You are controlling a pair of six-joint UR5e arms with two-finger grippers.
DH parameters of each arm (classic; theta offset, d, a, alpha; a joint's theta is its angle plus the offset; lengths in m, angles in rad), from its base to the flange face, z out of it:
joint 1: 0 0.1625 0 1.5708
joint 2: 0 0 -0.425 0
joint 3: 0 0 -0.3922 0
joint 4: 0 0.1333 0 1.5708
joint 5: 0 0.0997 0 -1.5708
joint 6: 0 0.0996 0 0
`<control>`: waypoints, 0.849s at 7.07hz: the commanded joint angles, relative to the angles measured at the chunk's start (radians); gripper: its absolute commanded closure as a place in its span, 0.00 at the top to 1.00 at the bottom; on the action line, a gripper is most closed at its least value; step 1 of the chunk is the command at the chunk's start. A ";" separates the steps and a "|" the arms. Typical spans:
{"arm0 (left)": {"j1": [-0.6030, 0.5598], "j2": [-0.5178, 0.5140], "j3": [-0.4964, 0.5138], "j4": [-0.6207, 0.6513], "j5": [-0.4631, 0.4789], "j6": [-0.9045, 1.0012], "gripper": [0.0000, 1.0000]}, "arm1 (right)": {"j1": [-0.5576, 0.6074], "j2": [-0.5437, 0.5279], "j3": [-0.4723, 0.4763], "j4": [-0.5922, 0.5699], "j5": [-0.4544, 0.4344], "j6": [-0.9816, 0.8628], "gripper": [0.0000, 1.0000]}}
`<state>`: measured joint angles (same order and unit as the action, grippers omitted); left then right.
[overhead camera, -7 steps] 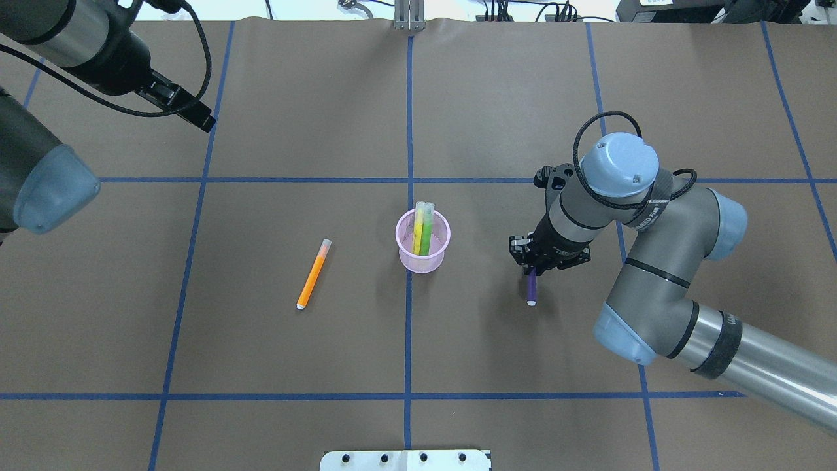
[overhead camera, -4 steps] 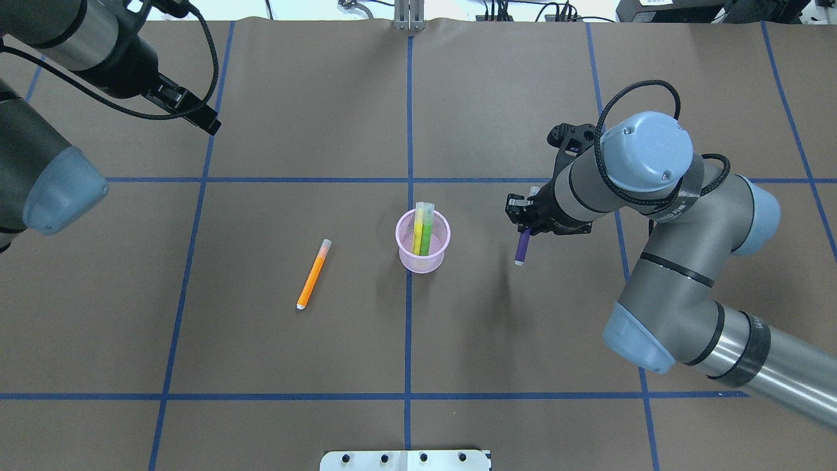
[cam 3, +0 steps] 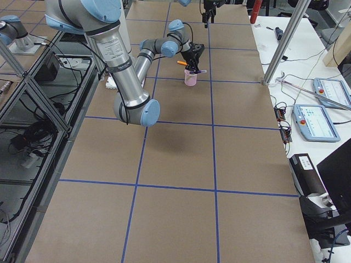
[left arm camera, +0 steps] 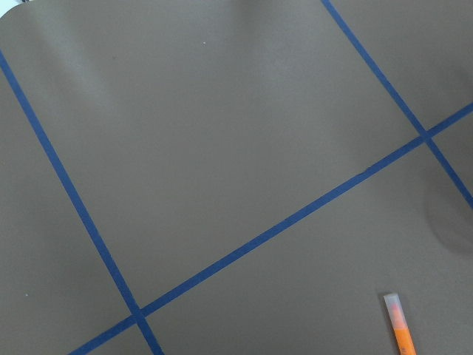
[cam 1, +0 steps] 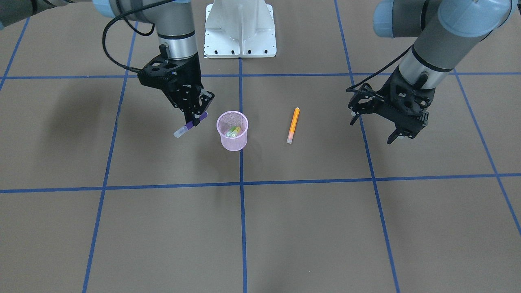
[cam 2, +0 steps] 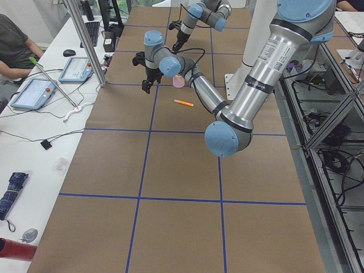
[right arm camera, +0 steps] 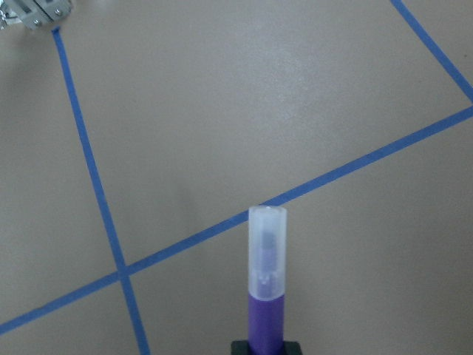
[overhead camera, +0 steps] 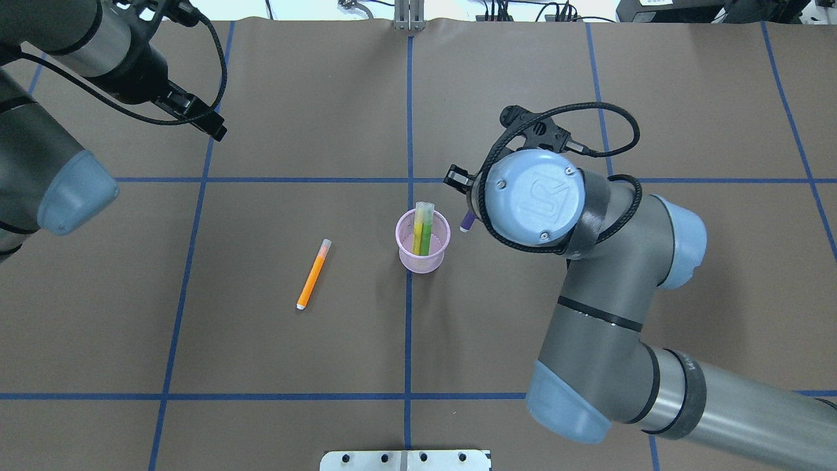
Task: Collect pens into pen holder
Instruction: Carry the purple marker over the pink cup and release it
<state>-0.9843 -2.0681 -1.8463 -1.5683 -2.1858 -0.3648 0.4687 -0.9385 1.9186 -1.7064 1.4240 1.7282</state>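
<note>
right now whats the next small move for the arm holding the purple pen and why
Probably carry the right gripper sideways until the purple pen hangs over the pen holder opening, tipping it upright. The pen is clamped tilted, beside the holder rather than above it, so releasing here would likely miss.

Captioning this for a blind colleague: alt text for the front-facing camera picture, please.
The right gripper holds the purple pen tilted in the air beside the pink mesh pen holder, which contains the green and yellow pens. The orange pen lies on the table on the holder's other side, and the left gripper hangs open and empty.
</note>
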 commanded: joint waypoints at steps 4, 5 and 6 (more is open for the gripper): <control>0.024 -0.001 0.021 -0.001 0.000 -0.002 0.99 | -0.108 0.101 -0.135 -0.027 -0.201 0.129 0.00; 0.039 -0.004 0.019 0.001 0.001 -0.005 0.99 | -0.108 0.093 -0.130 -0.024 -0.198 0.126 0.99; 0.067 -0.021 0.015 0.004 0.003 -0.070 0.99 | -0.108 0.049 -0.072 -0.024 -0.183 0.099 1.00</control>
<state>-0.9443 -2.0751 -1.8278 -1.5676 -2.1845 -0.3837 0.3619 -0.8529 1.8012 -1.7316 1.2300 1.8487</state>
